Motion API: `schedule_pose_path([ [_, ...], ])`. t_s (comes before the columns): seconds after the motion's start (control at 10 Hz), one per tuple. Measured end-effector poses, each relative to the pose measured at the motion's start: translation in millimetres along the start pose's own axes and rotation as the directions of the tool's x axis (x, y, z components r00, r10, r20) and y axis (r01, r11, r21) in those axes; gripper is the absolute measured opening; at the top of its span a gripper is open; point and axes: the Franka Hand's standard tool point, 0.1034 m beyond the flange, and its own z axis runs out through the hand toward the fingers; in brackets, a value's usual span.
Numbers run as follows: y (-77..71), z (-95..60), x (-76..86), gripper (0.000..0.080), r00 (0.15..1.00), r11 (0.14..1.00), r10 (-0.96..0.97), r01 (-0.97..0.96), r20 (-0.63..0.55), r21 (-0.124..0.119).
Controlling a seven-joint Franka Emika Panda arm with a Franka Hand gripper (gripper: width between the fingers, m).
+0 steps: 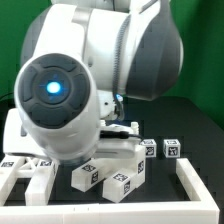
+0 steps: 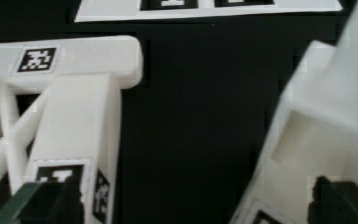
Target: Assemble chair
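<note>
In the wrist view a white chair frame piece [image 2: 69, 75] with slanted bars and a square tag lies on the black table. A second, blurred white chair piece [image 2: 327, 130] lies opposite it. My gripper [image 2: 194, 205] is open, one dark fingertip [image 2: 43, 205] over the frame piece, the other over the blurred piece. Only bare black table shows between them. In the exterior view tagged white blocks [image 1: 88, 175] [image 1: 122, 183] and two small cube-ended posts [image 1: 150, 147] [image 1: 172, 150] lie below the arm. The arm's body hides the gripper there.
The marker board [image 2: 202, 8] lies flat beyond the frame piece in the wrist view. A low white rail [image 1: 196, 186] borders the table at the exterior view's right. The large arm [image 1: 70, 95] fills most of the exterior view.
</note>
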Motion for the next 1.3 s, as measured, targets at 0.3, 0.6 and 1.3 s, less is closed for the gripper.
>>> schedule_pose_path([
  [0.3, 10.2, -1.1, -0.8, 0.0649, 1.000, 1.000, 0.011, -0.011, -0.001, 0.004],
  [0.6, 18.1, -15.2, 2.5, 0.0649, 0.997, 1.000, 0.014, -0.014, -0.074, 0.005],
  [1.3, 31.8, -52.2, 18.7, 0.0649, 0.823, 0.998, -0.054, 0.037, -0.566, -0.042],
])
